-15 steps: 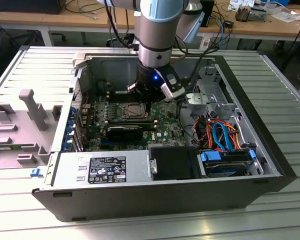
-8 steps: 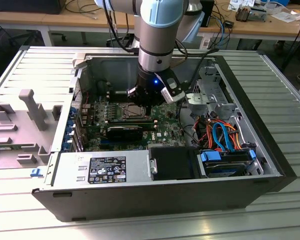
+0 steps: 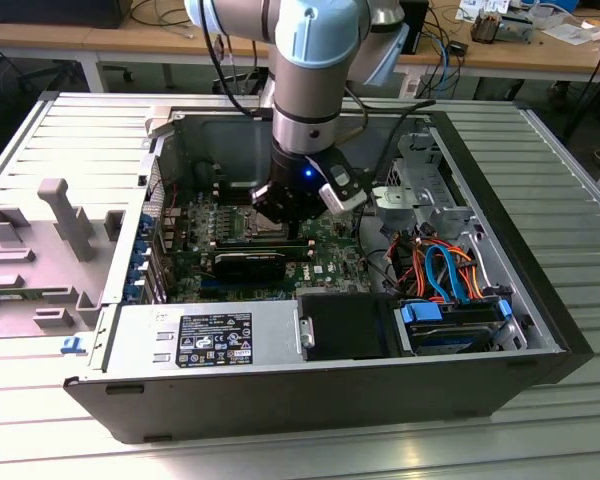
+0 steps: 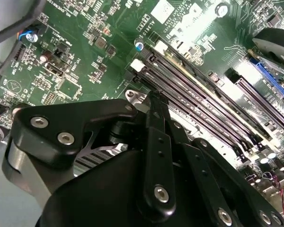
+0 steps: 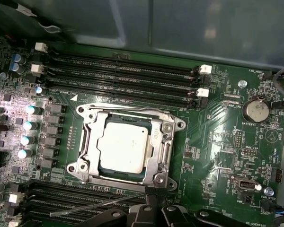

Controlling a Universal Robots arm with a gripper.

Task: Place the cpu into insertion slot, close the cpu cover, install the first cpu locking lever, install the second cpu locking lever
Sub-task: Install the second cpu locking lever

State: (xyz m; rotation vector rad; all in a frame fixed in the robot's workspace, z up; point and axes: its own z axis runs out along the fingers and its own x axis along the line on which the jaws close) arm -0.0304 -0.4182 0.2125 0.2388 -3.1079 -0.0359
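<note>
In the first wrist view the cpu (image 5: 123, 146), a dull silver square, lies flat in the insertion slot (image 5: 118, 175) on the green motherboard. The silver cpu cover (image 5: 169, 142) is folded down around it as a frame. A thin wire locking lever (image 5: 94, 205) sticks out along one side of the socket, and its end meets my gripper (image 5: 150, 201). In the second wrist view the black fingers of my gripper (image 4: 151, 97) are pressed together just above the board. The exterior view has the gripper (image 3: 280, 222) low inside the open computer case, over the socket.
Long black memory slots (image 5: 123, 71) flank the socket on two sides. A row of capacitors (image 5: 28, 125) and a coin battery (image 5: 256, 109) stand nearby. The case holds a power supply (image 3: 205, 340) and a drive bay with blue and orange cables (image 3: 450, 290). A grey fixture (image 3: 65, 215) lies at the exterior view's left.
</note>
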